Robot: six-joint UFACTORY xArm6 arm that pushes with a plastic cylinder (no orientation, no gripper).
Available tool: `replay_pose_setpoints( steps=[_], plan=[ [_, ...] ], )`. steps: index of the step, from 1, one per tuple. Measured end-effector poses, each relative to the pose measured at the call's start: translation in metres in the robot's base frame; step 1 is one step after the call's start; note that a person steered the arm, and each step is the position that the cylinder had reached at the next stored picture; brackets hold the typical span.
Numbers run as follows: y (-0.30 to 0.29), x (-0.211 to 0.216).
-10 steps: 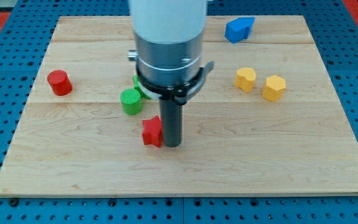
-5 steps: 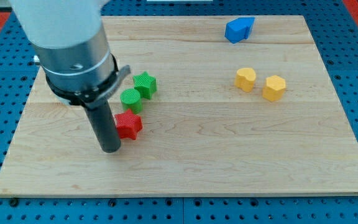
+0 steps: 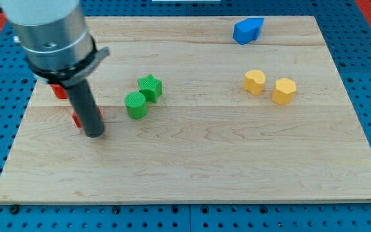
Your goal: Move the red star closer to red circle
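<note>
My tip (image 3: 95, 134) rests on the board at the view's left. The red star (image 3: 76, 119) is mostly hidden behind the rod; only slivers of red show at the rod's left and right, just above the tip. The red circle (image 3: 59, 91) is also largely hidden by the arm; a red piece shows at the view's upper left of the rod. The star lies a short way below and right of the circle. Whether the tip touches the star cannot be told.
A green cylinder (image 3: 135, 105) and a green star (image 3: 151, 87) sit touching, right of the rod. Two yellow blocks (image 3: 255, 82) (image 3: 284, 91) lie at the right. A blue block (image 3: 247, 30) lies at the top right. The wooden board (image 3: 192, 174) has edges all round.
My rod has swept from the board's middle to the left, pushing the red star leftward past the green cylinder toward the red circle. The green, yellow and blue blocks have stayed put.
</note>
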State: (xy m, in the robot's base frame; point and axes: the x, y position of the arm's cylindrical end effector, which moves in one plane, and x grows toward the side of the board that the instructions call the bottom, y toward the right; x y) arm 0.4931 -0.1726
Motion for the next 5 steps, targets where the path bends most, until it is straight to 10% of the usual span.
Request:
replay_pose_setpoints(
  steps=[5],
  plan=[
    [-0.024,-0.048]
  ],
)
